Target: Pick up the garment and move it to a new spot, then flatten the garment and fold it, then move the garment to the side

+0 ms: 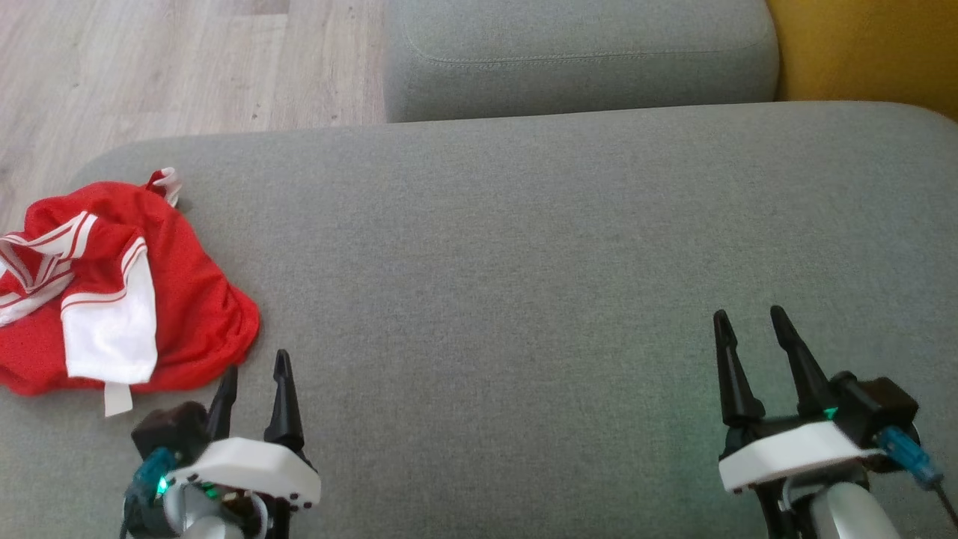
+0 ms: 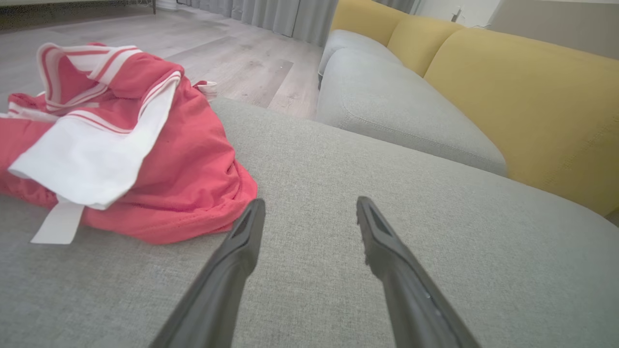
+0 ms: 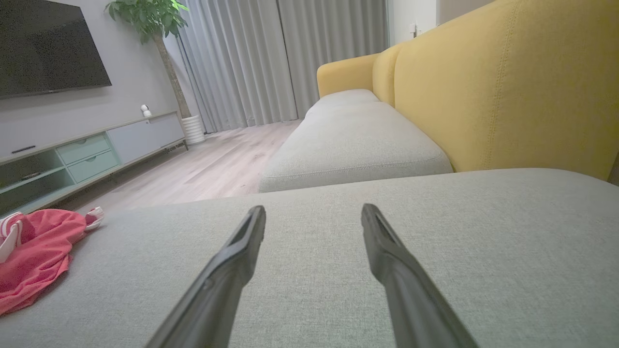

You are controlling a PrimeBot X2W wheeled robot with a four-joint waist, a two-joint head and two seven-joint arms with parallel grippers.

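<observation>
The left gripper (image 1: 256, 361) is sitting lowest in the head view. Its two dark fingers are standing moderately apart and gripping nothing, with the fingertips pointing at the near hem of the garment (image 1: 187, 299), just beside it. The right gripper (image 1: 749, 311) is likewise showing parted, empty fingers, well apart from the cloth. The garment is lying crumpled at the left end of the grey seat cushion (image 1: 524, 247), close to its rounded edge, with wood floor (image 1: 150, 67) beyond.

Hazards, as judged:
- A shallow pinch is likely catching only the top layer or the loose white tab (image 1: 117, 398), leaving the bulk trailing.
- A sideways push is risking sliding the cloth off the cushion edge.
- Low fingertips are risking a snag in the upholstery weave.
</observation>
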